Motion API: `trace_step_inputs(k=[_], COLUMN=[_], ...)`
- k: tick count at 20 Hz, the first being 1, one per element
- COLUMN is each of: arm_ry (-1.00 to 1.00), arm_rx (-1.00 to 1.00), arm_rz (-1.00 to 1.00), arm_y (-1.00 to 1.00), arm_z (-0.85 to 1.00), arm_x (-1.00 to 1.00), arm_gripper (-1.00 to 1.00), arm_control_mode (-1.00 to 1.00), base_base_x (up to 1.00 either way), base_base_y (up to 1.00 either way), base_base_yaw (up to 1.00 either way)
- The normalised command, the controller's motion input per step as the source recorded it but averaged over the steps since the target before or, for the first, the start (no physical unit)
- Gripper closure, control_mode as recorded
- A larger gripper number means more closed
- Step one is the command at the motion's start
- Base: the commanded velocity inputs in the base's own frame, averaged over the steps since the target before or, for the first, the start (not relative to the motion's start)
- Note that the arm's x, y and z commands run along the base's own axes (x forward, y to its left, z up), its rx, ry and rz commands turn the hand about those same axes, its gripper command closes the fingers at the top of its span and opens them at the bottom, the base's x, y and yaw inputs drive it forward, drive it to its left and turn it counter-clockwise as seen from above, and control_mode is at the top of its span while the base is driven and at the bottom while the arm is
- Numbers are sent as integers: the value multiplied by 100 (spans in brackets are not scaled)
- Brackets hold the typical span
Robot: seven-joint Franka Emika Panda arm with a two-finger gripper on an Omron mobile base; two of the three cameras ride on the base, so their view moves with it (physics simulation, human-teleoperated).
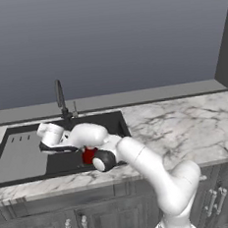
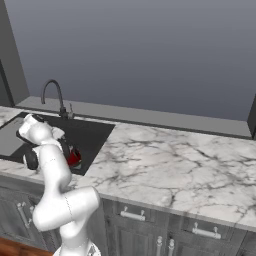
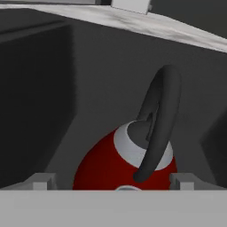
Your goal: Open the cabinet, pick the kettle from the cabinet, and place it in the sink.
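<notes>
Red kettle [image 3: 119, 166] — seen closest in the hand view, its dome fills the lower centre, with a pale ring around the top and the black arched handle [image 3: 159, 119] rising over it. Two finger tips [image 3: 42, 181] of the gripper [image 3: 111, 184] stand at either side of the kettle, spread wide and released; no pad presses on the body or the handle, so nothing is grasped. Behind the kettle rise the dark inner walls of the sink [image 3: 48, 88], and a strip of white marble counter [image 3: 168, 29] runs along the upper edge.

From the left base view, the kettle [image 1: 89, 154] sits inside the black basin of the sink [image 1: 107, 124], low against the near wall and partly covered by the arm's wrist [image 1: 103, 159]. A flat grey drainboard [image 1: 21, 154] lies to the left of the basin, and the thin dark faucet [image 1: 60, 99] stands at the back rim.

From the right base view — the kettle [image 2: 74, 157] shows as a red patch in the near right corner of the basin [image 2: 87, 132], just beside the arm [image 2: 52, 170]. Marble counter [image 2: 165, 165] spreads to the right; low cabinets [image 2: 135, 225] with short handles run beneath.
</notes>
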Motion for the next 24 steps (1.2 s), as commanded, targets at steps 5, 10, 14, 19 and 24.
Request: trace_step_inputs(k=[5,10,14,19,24], arm_ry=[-15,-16,-14,-5,-8], arm_rx=[12,14,12,5,0], arm_rz=[0,0,0,1,5], arm_y=[13,7,2,2,5], arm_z=[-8,0,0,0,0], arm_x=[-15,-16,-25,-29,-34], arm_gripper=[-100,-100,-100,-100,-100], arm_control_mode=[-100,-100,-100,-100,-100], base_base_x=[0,0,0,0,0], base_base_y=[0,0,0,0,0], base_base_yaw=[0,0,0,0,0])
